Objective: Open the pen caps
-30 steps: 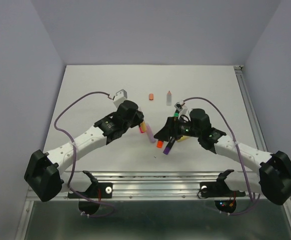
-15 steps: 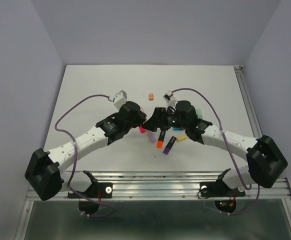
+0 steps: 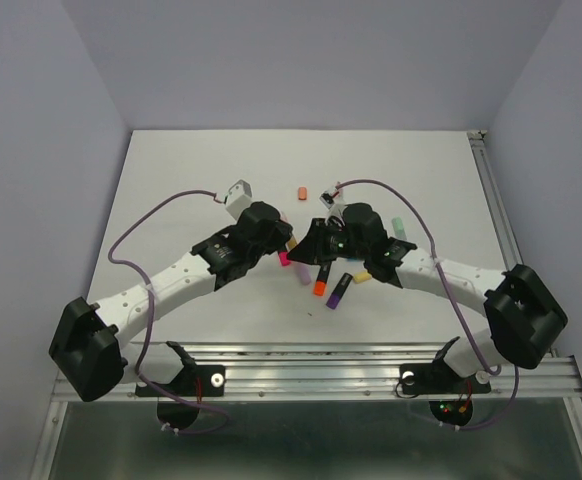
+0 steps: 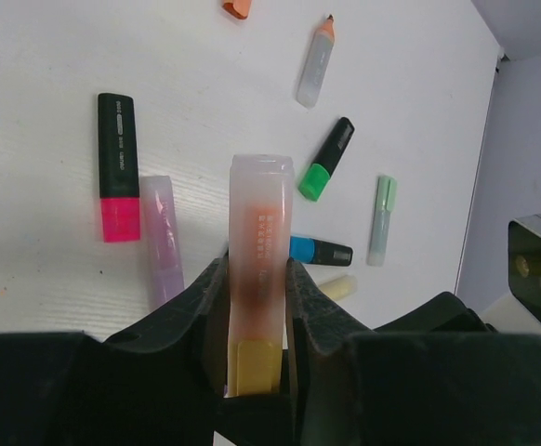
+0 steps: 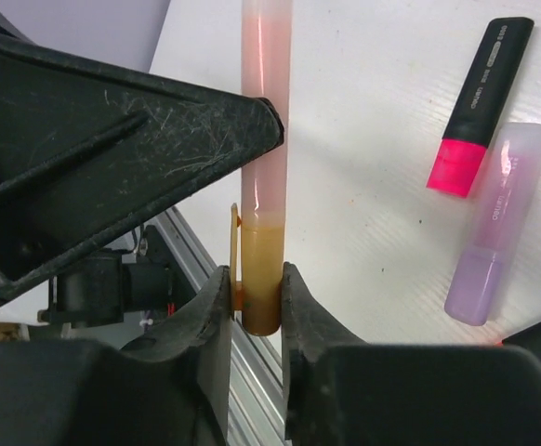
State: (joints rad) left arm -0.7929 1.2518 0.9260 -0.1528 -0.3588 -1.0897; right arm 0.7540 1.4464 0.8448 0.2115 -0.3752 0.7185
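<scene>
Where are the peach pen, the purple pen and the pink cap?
peach pen [image 4: 257,232], left wrist view, middle of its barrel.
purple pen [image 4: 162,240], left wrist view, middle of its barrel.
pink cap [image 4: 120,218], left wrist view, cap's centre.

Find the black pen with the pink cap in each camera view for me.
Top external: black pen, only its pink end showing, centre of the picture.
Left wrist: black pen, left side, pink end nearest the camera.
Right wrist: black pen, upper right.
Shared landmark: the lilac pen beside it.

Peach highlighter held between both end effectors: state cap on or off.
On. The orange cap sits seated against the peach barrel, no gap; right end effector grips it.
</scene>
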